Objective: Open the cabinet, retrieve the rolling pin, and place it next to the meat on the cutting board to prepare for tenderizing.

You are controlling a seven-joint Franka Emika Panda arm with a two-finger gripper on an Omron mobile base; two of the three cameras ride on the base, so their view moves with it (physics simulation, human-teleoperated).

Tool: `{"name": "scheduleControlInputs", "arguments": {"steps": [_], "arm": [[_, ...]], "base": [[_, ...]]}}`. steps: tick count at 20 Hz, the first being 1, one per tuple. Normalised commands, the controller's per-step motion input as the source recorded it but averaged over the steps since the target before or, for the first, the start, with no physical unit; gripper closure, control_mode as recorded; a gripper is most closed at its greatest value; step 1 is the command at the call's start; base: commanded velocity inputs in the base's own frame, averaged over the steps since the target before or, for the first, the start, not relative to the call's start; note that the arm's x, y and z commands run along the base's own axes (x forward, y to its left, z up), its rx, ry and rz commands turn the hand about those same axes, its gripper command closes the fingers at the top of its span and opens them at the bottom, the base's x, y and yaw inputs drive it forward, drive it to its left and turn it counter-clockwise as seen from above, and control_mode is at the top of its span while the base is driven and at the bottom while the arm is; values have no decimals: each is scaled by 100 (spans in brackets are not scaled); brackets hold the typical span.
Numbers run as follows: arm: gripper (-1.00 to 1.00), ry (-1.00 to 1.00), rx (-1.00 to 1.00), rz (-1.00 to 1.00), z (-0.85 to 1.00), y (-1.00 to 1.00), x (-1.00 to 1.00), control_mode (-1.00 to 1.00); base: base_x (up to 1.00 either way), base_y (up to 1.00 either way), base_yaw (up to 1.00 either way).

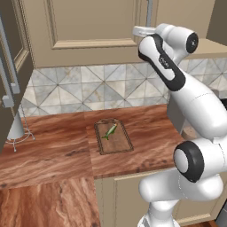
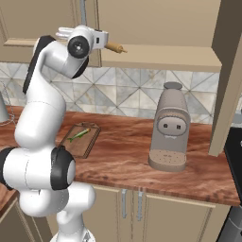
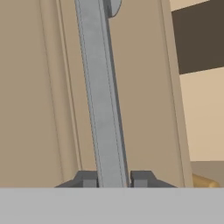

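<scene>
Your claw was pinched on the upright silver handle of the cabinet, whose long axis ran vertically between its tips, while the rolling pin lay just past that door's edge, well above the cutting board and meat.

one cutting board; one meat; one rolling pin; one coffee machine

Reddish wooden counter: dark cutting board left of centre, grey coffee machine to the right, wire-based cone stand far left.
</scene>
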Motion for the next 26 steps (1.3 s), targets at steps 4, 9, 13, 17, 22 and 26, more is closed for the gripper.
{"name": "scheduleControlInputs", "arguments": {"steps": [4,9,13,17,22,26], "arm": [[100,0,0,3,-8,0,0,-100],[100,0,0,4,-19,0,0,-100],[100,0,0,5,-29,8,-2,-100],[100,0,-2,6,-38,38,-25,-100],[100,0,-1,8,-42,54,-49,-100],[100,0,0,10,-44,56,-55,-100]], "base": [[0,0,0],[0,0,0],[0,0,0],[0,0,0],[0,0,0],[0,0,0]]}}
